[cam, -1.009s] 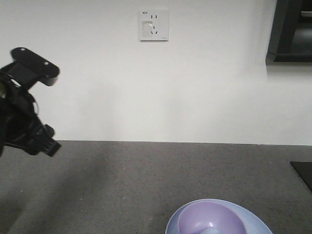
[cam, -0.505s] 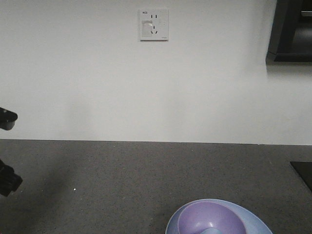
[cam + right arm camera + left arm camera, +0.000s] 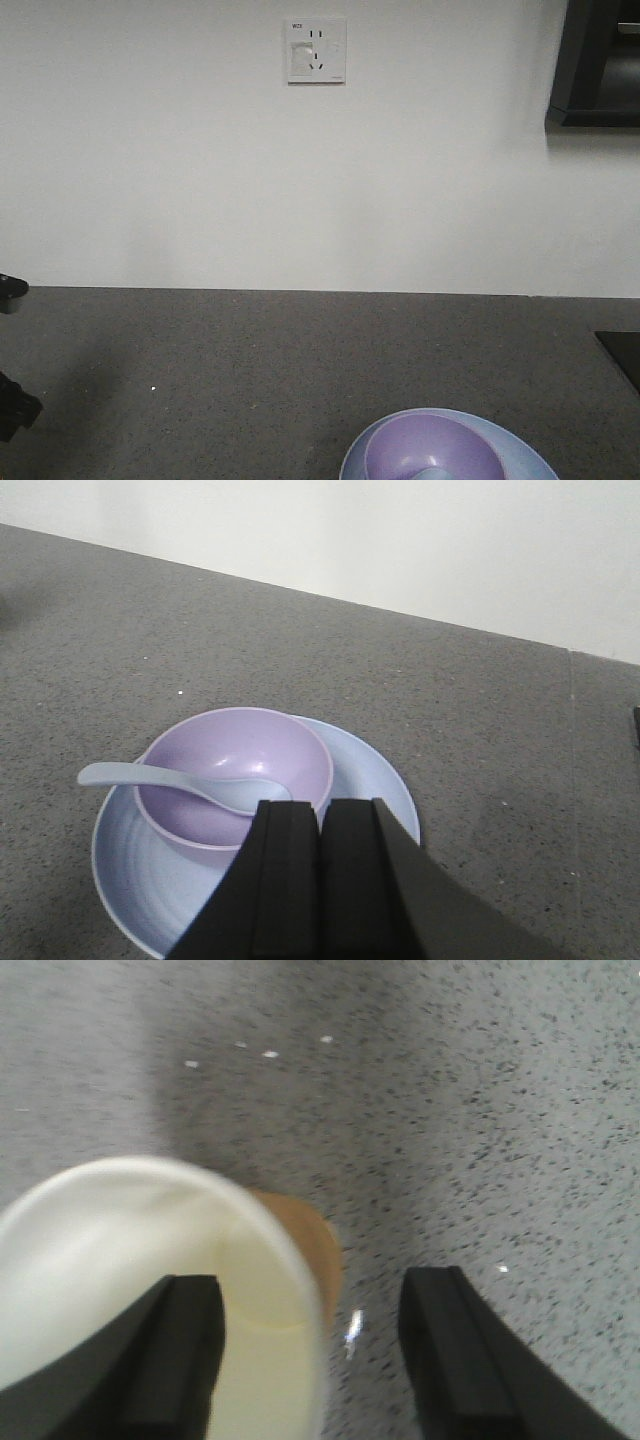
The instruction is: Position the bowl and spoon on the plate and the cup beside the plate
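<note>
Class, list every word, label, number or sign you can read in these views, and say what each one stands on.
Small dark lettering at the top left corner of the white wall socket plate: too small and blurred to read.
No text shows on the brown paper cup, lavender plastic bowl, pale blue round plate or pale blue spoon.

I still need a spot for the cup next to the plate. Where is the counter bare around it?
Bare counter lies behind the plate toward the wall, and to its right. The plate itself is crowded: the bowl sits on it with the spoon across the rim. The left pincer stands open around the cup.
</note>
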You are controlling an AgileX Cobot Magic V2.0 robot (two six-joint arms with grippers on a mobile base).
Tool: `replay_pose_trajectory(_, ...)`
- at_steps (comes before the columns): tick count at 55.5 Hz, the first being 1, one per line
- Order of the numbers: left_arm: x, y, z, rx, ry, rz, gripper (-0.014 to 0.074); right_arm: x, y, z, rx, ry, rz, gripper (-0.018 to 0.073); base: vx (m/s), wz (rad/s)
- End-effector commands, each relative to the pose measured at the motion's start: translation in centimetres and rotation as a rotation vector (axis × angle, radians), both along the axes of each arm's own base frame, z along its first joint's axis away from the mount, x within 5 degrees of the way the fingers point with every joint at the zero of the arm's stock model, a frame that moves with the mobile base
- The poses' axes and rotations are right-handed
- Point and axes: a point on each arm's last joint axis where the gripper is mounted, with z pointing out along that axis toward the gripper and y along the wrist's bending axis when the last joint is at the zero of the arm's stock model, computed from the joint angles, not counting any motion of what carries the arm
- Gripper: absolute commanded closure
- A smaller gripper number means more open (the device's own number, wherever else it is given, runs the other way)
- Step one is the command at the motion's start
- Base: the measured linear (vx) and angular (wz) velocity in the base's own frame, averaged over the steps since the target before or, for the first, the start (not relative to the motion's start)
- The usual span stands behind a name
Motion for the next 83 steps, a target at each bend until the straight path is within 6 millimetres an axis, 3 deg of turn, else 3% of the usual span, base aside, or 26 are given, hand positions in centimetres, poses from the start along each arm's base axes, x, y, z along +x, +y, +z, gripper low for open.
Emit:
replay_pose_trajectory(1,0.4,-0.3,1.0,-0.033,-0.072,-0.003,0.0197,0.1,-0.1,1.6,0.028,-0.102,-0.017,0.0568,0.00,0.00)
replay_pose_trajectory(4,0.6,-0.3,0.7,-0.033,-0.064,-0.003,0.0279,0.1,-0.1,1.6,0.028,-0.102,-0.017,0.0568,0.00,0.00)
replay_pose_trajectory(12,0.7,-0.3,0.6,-0.021,-0.063,-0.027,0.0605,0.1,-0.1,1.6,0.028,-0.102,-0.017,0.0568,0.00,0.00)
replay_pose_trajectory(21,0.2,-0.3,1.9,-0.018,-0.129,-0.052,0.0603,0.1,-0.1,1.6,0.028,-0.102,-0.017,0.0568,0.00,0.00)
replay_pose_trajectory(29,-1.1,-1.4,4.7,-0.005,-0.229,-0.141,0.0602,0.1,-0.1,1.6,0.028,-0.102,-0.017,0.0568,0.00,0.00)
replay_pose_trajectory(43,-3.2,-7.2,11.2,-0.071,-0.384,-0.374,0.0600,0.1,-0.1,1.6,0.028,-0.102,-0.017,0.0568,0.00,0.00)
replay_pose_trajectory(53,-3.6,-12.4,13.3,-0.121,-0.438,-0.528,0.0600,0.1,-0.1,1.6,0.028,-0.102,-0.017,0.0568,0.00,0.00)
replay_pose_trajectory(59,-3.6,-16.1,13.0,-0.161,-0.415,-0.610,0.0600,0.1,-0.1,1.6,0.028,-0.102,-0.017,0.0568,0.00,0.00)
replay_pose_trajectory(66,-3.5,-20.0,11.4,-0.187,-0.348,-0.698,0.0600,0.1,-0.1,1.6,0.028,-0.102,-0.017,0.0568,0.00,0.00)
replay_pose_trajectory(83,-2.7,-24.7,6.8,-0.180,-0.211,-0.764,0.0600,0.2,-0.1,1.6,0.026,-0.103,-0.016,0.0568,0.00,0.00)
